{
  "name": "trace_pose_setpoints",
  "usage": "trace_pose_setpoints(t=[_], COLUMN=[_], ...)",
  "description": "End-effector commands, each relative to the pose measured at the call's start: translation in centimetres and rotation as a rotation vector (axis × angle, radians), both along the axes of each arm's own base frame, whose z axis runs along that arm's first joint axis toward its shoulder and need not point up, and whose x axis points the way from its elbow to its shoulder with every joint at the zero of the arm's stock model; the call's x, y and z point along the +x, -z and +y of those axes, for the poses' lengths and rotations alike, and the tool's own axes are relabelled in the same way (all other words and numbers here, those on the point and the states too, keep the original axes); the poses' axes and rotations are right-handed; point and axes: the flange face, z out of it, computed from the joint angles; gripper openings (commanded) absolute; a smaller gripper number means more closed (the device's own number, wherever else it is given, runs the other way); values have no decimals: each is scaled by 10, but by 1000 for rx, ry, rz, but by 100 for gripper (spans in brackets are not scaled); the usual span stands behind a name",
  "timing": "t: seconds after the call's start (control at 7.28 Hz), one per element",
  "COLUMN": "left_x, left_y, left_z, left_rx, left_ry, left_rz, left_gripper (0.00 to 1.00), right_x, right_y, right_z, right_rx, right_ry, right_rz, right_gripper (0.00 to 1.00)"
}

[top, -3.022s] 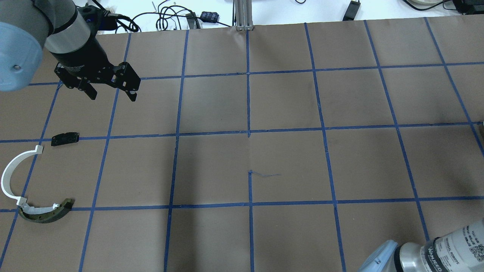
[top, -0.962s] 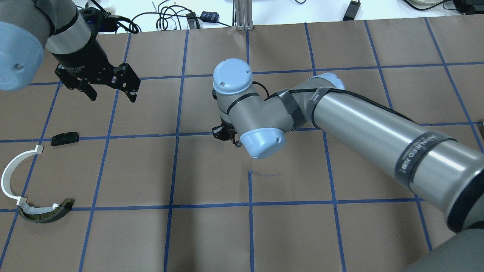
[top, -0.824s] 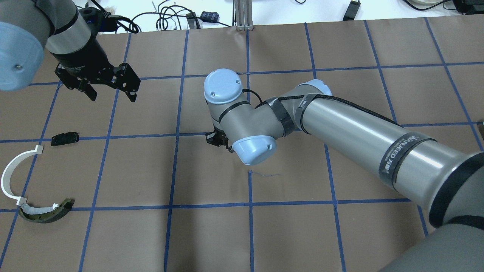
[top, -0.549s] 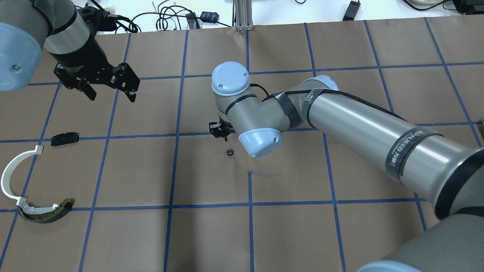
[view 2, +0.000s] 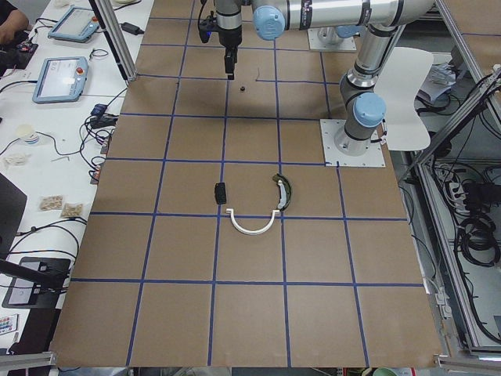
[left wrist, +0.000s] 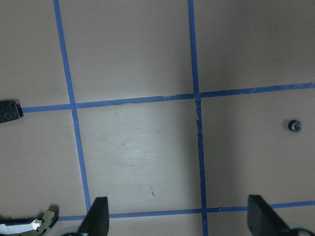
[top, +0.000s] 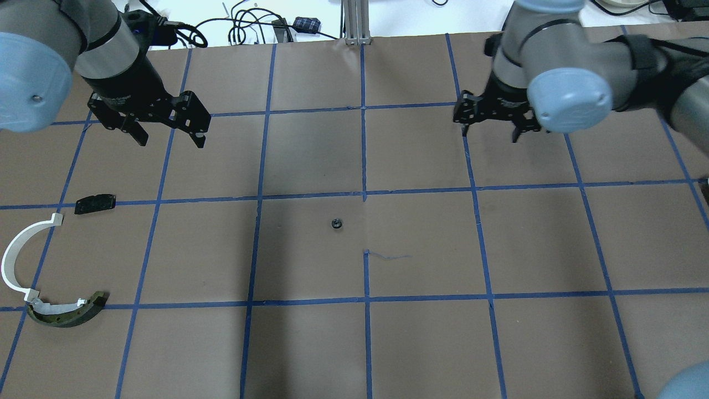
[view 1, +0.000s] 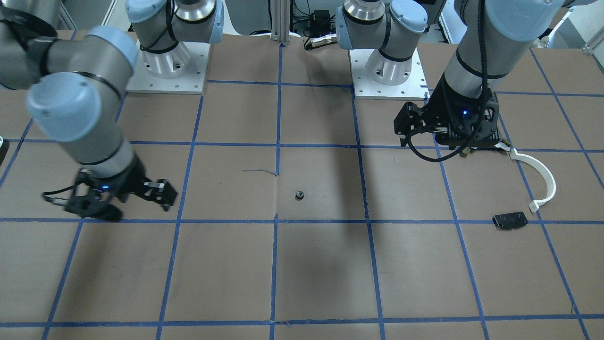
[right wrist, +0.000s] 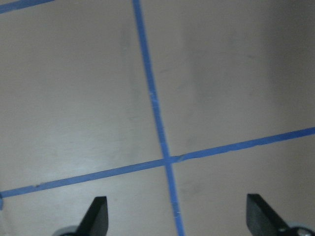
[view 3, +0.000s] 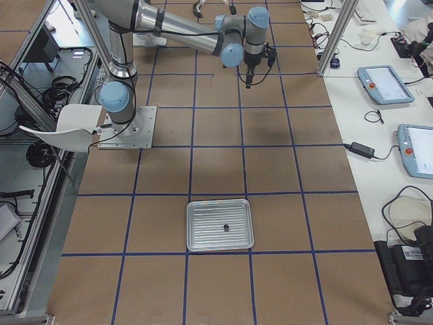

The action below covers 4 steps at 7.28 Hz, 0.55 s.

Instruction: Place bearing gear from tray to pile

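Overhead: the gear (top: 336, 223) lies loose on the table (top: 421, 343) near its centre, well apart from the pile at the left edge, made up of a white arc (top: 14, 255), a dark curved piece (top: 66, 313) and a black plate (top: 95, 203). The left gripper (top: 170, 138) and right gripper (top: 490, 133) both hang above the table with fingers spread and nothing between them. Assessment: the gear is off the tray but short of the pile. The next move calls for the left gripper to come over it, descend, close on a very small part and carry it leftward. Front view: the dark curved piece is hidden behind the left gripper. Left side view: the gear is a mere speck. Right side view: the tray (view 3: 203, 237) holds one dark speck, too small to identify. Left wrist view: the gear sits near the right edge, beyond the fingertips' span, and the plate and dark piece are cut off at the frame edge. Right wrist view: only paper and tape lines show.
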Motion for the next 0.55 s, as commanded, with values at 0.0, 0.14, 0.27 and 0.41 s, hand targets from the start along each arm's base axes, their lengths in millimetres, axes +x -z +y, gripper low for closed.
trace_pose_setpoints(t=[0.0,0.14,0.27,0.41], left_x=[-51,-84,-118,-139], left_y=[43,64,90,120], left_z=[6,8,16,6], left_rx=[76,54,46,-9], left_ry=[79,121,133,111], left_rz=[-2,5,0,70], left_gripper=[100,100,100,100], right_x=[-211,-297,-368,-439], right_y=[5,26,48,79], right_z=[25,56,82,103], right_rx=[32,52,52,36], right_ry=[-51,-83,-149,-137], right_rz=[-7,-39,-25,21], right_gripper=[100,100,100,100])
